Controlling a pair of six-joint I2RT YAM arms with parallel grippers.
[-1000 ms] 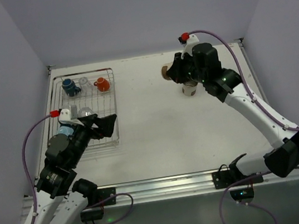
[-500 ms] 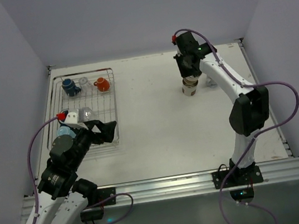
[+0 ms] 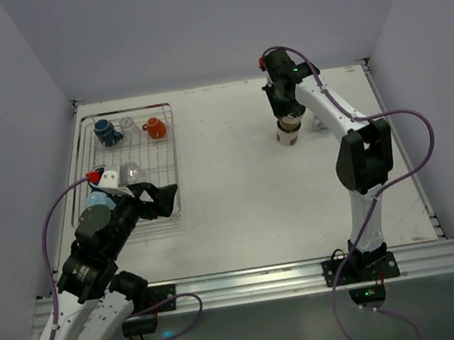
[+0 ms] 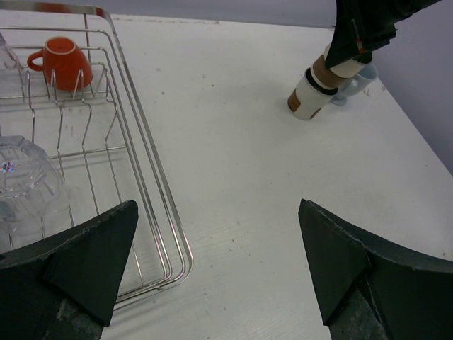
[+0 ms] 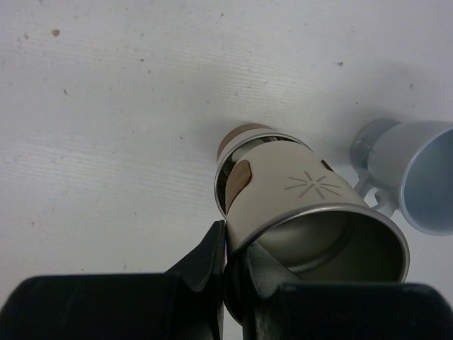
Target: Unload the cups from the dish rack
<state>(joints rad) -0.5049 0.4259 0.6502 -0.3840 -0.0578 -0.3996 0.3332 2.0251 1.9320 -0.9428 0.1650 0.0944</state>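
Right end effector point(image 5: 228, 248) — clamped on the rim of the cream cup point(image 5: 297, 195) — has settled it over the brown-banded cup point(image 5: 241, 136); release looks due.

White table point(image 3: 242, 210); pale lilac walls point(image 3: 188, 22) enclose it on three sides.

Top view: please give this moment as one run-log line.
left jaws open by dish rack | right jaws shut on cream cup
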